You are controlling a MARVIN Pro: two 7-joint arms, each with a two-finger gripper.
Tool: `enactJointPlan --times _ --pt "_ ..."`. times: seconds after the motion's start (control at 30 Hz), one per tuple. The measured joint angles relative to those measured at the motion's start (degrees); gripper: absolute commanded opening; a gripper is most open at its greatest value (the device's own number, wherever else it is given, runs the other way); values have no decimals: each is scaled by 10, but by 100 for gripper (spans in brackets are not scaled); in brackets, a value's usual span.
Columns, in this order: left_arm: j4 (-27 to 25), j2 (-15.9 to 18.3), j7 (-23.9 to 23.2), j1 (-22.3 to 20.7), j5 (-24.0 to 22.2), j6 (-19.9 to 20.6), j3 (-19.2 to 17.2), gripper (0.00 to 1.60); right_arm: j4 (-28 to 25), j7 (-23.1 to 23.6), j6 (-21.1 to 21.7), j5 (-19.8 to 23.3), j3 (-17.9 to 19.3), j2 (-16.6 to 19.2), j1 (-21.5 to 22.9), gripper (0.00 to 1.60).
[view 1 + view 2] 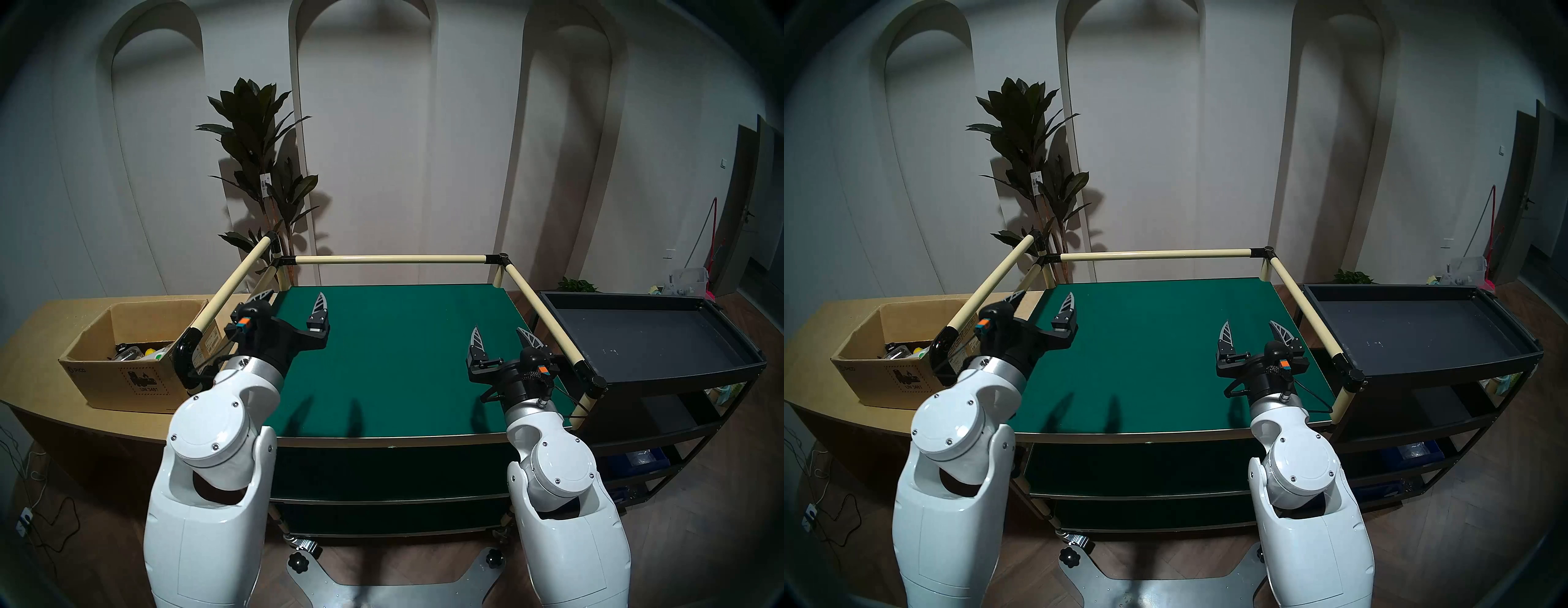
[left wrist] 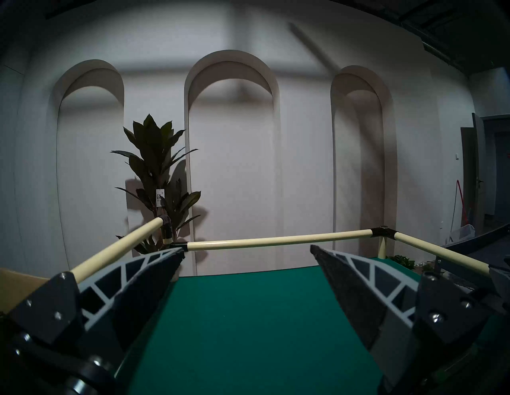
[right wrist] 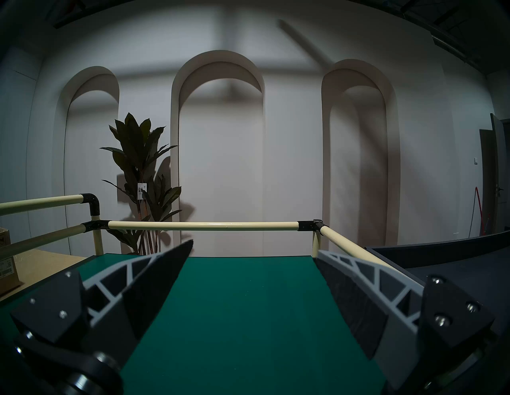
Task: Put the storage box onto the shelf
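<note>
One storage box (image 1: 127, 365), top flaps open, on wooden counter (image 1: 42, 339) left of shelf (image 1: 394, 352); two grippers, left gripper (image 1: 292, 303) and right gripper (image 1: 502, 335), both spread wide, empty, above green top board.

Shelf (image 1: 394, 352) placed centre, directly ahead of robot. Wooden worktop (image 1: 55, 339) set to shelf's left — storage box (image 1: 127, 365) carried on it, just beside shelf's left rail. Black cart (image 1: 645, 339) stood at shelf's right, touching or nearly so. Potted plant (image 1: 259, 170) positioned behind shelf's far-left corner, against wall.
</note>
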Motion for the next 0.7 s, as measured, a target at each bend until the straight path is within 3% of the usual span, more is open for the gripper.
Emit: enactJointPlan --times 0.4,0.7 --pt "5 71 -72 -64 -42 63 -111 160 3 1 0 0 0 0 0 160" --pt "74 128 -95 -114 -66 78 -200 160 4 2 0 0 0 0 0 160"
